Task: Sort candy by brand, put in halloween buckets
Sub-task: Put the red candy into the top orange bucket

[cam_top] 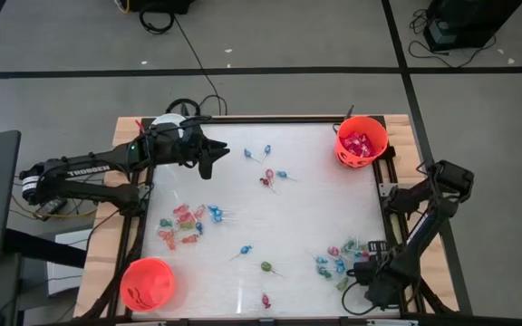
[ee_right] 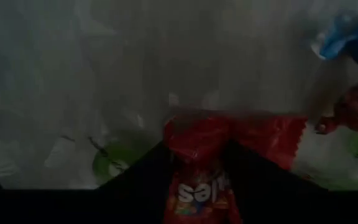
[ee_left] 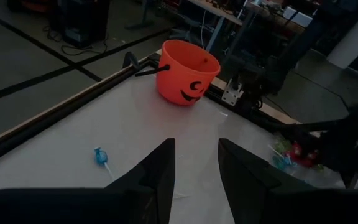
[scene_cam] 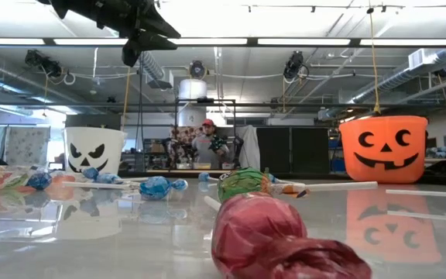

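White capitals reading "TROSSEN" run along the left arm (cam_top: 89, 168) in the high view. In the right wrist view, a red candy packet (ee_right: 199, 168) shows pale lettering, upside down and partly hidden; only "les" can be made out.

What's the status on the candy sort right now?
Right gripper down in the near-right candy pile, jaws around a red Skittles packet. Left gripper jaws open, empty, by the white bucket. Nothing blocking.
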Tool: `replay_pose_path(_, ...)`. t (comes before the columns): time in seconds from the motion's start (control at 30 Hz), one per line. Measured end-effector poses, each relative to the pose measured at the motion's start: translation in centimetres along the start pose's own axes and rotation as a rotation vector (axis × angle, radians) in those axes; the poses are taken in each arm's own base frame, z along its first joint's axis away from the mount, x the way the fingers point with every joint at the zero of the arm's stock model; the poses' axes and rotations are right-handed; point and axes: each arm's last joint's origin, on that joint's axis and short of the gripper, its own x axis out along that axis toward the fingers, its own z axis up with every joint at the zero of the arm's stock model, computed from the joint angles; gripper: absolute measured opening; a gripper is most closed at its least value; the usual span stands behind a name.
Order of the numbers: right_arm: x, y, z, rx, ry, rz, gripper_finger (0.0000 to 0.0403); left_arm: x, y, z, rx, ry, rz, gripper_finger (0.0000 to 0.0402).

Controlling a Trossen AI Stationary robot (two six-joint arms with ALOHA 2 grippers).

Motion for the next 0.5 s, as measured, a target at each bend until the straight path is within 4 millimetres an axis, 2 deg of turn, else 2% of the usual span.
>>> replay_pose_path(0.17,-1.1,-0.2,0.4,0.0,-0.04,0.058,0.0032,0.0,0.0,0.0,0.0,0.0,0.0,0.0126)
replay_pose_path(0.33,-3.9,-1.3,1.1,0.034,-0.119,0.155,0.0032,0.0,0.0,0.0,0.007,0.0,0.0,0.0126)
replay_pose_path(0.5,-7.5,-3.9,2.3,0.132,-0.272,0.246,0.0027,0.0,0.0,0.0,0.029,0.001,-0.001,0.0126)
